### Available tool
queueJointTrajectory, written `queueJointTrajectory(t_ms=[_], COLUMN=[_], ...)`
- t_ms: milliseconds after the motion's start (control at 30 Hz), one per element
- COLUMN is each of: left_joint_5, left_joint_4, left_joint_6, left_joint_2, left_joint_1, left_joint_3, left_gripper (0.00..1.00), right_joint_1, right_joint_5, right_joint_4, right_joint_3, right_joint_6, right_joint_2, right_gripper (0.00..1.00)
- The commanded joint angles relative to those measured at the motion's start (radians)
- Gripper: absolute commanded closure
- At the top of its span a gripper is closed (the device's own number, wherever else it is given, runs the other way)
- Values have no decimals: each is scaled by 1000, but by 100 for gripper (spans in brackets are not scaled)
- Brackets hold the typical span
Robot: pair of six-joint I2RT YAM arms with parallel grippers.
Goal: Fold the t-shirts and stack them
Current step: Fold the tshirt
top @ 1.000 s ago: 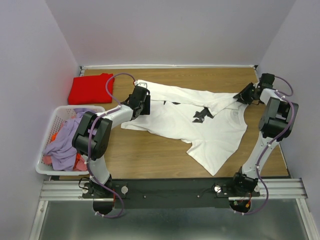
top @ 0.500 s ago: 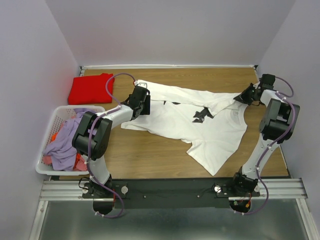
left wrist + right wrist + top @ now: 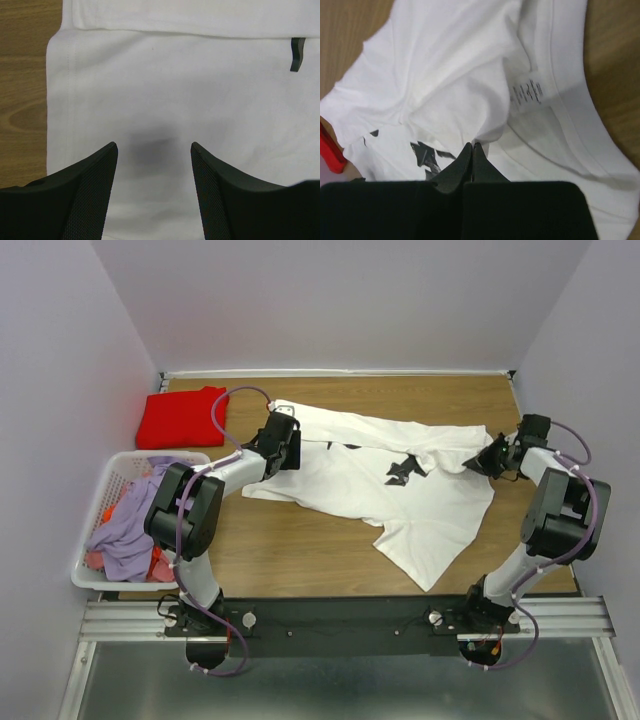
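The right claw (image 3: 471, 150) was pressed together on a raised pucker of the white t-shirt (image 3: 445, 75), just beside its collar label, probably to fold that shoulder further in over the shirt. The left claw (image 3: 154, 150) stood spread over bare cloth near a hemmed edge, pinching nothing, and seemed poised to take the opposite side. The shirt lay mostly flat on the table (image 3: 300, 540), its far side already folded over lengthwise, between the two claws. Well off to the left claw's left, the red t-shirt (image 3: 180, 417) looked folded, apparently starting the stack. Nearer the arm bases, the laundry basket (image 3: 120, 457) held a lilac garment (image 3: 128, 530) over some red-orange cloth.
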Motion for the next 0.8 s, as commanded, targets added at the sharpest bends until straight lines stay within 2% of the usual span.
queueJointTrajectory(t_ms=[0, 233, 300, 500, 533, 567, 767], left_joint_5=[24, 39, 44, 41, 42, 41, 39], left_joint_4=[5, 6, 6, 6, 6, 8, 6], left_joint_6=[0, 0, -2, -2, -3, -3, -5], left_joint_2=[-10, 1, 1, -1, -1, -1, -1], left_joint_1=[-5, -5, -5, -4, -5, -5, -4], left_joint_3=[31, 36, 36, 34, 36, 36, 34], left_gripper=[32, 32, 32, 32, 32, 32, 32], right_joint_1=[-3, -3, -2, 3, 3, 5, 76], right_joint_5=[6, 11, 11, -11, -15, -23, 1], right_joint_4=[-29, -29, -29, -34, -35, -39, -98], right_joint_3=[-86, -200, -220, -228, -228, -225, -172], right_joint_6=[25, 34, 32, 23, 19, 14, -64], right_joint_2=[-79, -119, -117, -117, -119, -121, -182], right_gripper=[99, 98, 94, 89, 82, 81, 80])
